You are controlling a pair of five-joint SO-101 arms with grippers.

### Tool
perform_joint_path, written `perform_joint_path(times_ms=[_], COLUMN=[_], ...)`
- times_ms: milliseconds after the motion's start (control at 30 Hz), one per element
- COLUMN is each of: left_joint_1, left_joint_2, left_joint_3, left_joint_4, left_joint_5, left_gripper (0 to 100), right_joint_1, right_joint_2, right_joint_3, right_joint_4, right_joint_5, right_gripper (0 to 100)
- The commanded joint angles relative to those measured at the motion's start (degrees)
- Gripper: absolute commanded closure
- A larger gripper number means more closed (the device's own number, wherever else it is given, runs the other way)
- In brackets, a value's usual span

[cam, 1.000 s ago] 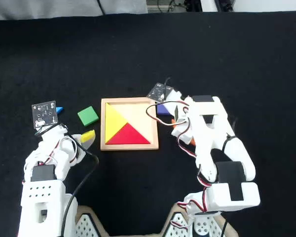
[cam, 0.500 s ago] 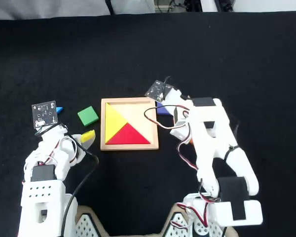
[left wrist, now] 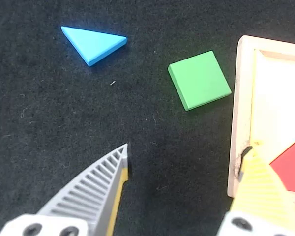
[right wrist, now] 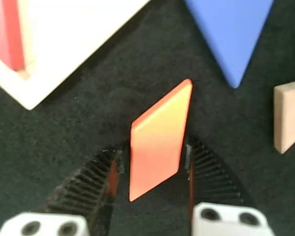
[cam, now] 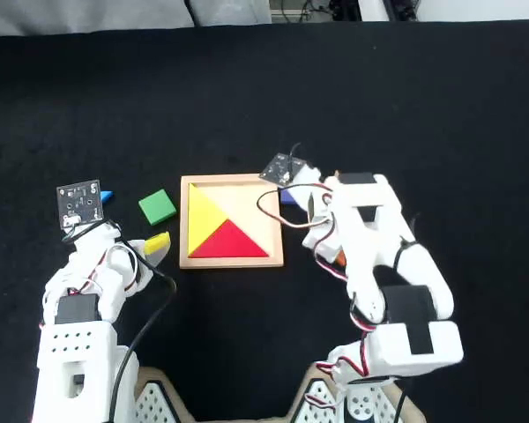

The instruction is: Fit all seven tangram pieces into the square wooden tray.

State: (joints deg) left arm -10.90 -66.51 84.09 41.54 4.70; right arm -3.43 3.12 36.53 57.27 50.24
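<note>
over the last second the right gripper has edged slightly toward the tray, apparently clamped on the orange piece just outside the tray's corner, so placing looks next, while the left gripper stays agape beside the tray.

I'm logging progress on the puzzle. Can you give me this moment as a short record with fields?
Tray: holds yellow triangle and red triangle
Loose on left arm's side: green square, light blue triangle
Loose on right arm's side: orange piece, blue triangle, tan piece
Left gripper: open, empty, beside the tray
Right gripper: around the orange piece; grip unclear
</note>
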Motion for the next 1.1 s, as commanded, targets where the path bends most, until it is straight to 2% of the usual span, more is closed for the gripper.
perform_joint_path(times_ms=[0, 133, 467, 733, 1067], left_joint_1=[0.6, 0.6, 0.6, 0.6, 0.6], left_joint_2=[-0.6, -0.6, -0.6, -0.6, -0.6], left_joint_3=[-0.3, -0.3, -0.3, -0.3, -0.3], left_joint_4=[-1.1, -1.1, -1.1, -1.1, -1.1], left_joint_5=[-0.4, -0.4, -0.4, -0.4, -0.4], left_gripper=[65, 65, 65, 65, 65], right_joint_1=[-0.1, -0.1, -0.5, -6.1, -6.0], right_joint_2=[1.3, 0.4, -14.0, -14.4, -11.2], right_joint_3=[-3.3, -3.6, -2.2, 3.8, 4.3], right_joint_4=[-0.8, -0.3, 6.6, 5.8, 1.6], right_joint_5=[-0.9, -1.0, -3.8, -4.1, -3.9], right_gripper=[80.0, 80.1, 79.7, 80.0, 80.0])
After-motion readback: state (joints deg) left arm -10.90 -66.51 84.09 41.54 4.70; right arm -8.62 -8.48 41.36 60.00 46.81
